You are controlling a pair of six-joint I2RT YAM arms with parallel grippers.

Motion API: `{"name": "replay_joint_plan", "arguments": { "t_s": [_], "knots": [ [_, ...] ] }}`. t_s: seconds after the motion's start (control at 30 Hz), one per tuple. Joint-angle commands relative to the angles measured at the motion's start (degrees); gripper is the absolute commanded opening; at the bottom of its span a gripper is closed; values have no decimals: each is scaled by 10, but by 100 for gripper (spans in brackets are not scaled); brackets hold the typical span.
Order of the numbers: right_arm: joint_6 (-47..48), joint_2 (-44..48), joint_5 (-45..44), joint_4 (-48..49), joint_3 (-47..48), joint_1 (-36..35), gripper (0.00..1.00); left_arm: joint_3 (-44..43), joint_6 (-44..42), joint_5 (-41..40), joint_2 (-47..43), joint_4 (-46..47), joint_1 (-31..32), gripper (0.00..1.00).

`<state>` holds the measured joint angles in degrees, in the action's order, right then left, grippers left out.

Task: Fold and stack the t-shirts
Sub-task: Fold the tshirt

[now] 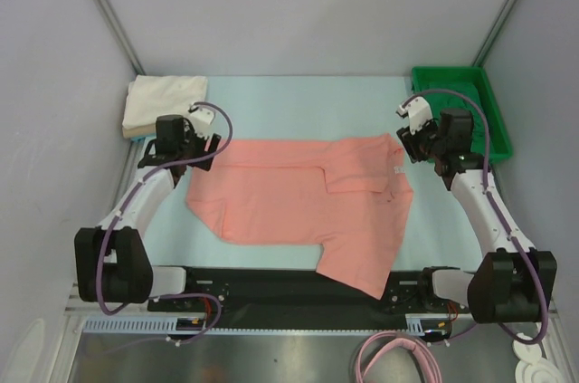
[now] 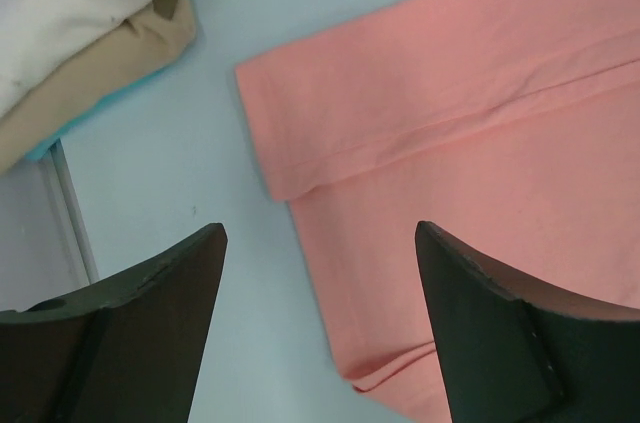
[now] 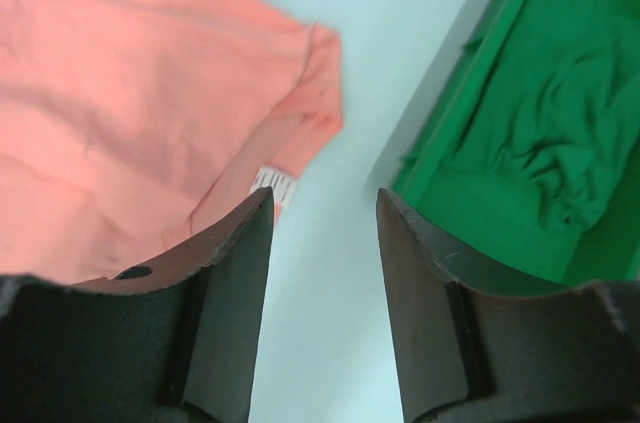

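Note:
A salmon-pink t-shirt (image 1: 298, 202) lies partly folded across the middle of the table, one flap hanging toward the near edge. Its white neck label (image 3: 274, 184) shows in the right wrist view. My left gripper (image 1: 201, 143) is open and empty above the shirt's far left corner (image 2: 270, 113). My right gripper (image 1: 412, 129) is open and empty above bare table, between the shirt's right edge (image 3: 320, 93) and the tray. A folded white shirt (image 1: 163, 100) sits on a tan one (image 2: 110, 73) at the back left. A dark green shirt (image 3: 560, 133) lies crumpled in the tray.
A bright green plastic tray (image 1: 479, 84) stands at the back right, close to my right gripper. Grey walls and metal posts close in the back and sides. A black rail (image 1: 271, 288) runs along the near edge.

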<state>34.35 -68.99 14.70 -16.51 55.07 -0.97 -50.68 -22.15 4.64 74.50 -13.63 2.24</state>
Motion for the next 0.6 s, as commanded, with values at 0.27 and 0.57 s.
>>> {"name": "replay_joint_plan", "arguments": {
  "t_s": [0.27,0.57],
  "knots": [
    [-16,-180,-3,13,86,35,50,-96,10,-24,148,-10,-52,75],
    [-41,-357,2,13,206,36,49,-180,18,-32,287,-13,-68,66]
  ]
}}
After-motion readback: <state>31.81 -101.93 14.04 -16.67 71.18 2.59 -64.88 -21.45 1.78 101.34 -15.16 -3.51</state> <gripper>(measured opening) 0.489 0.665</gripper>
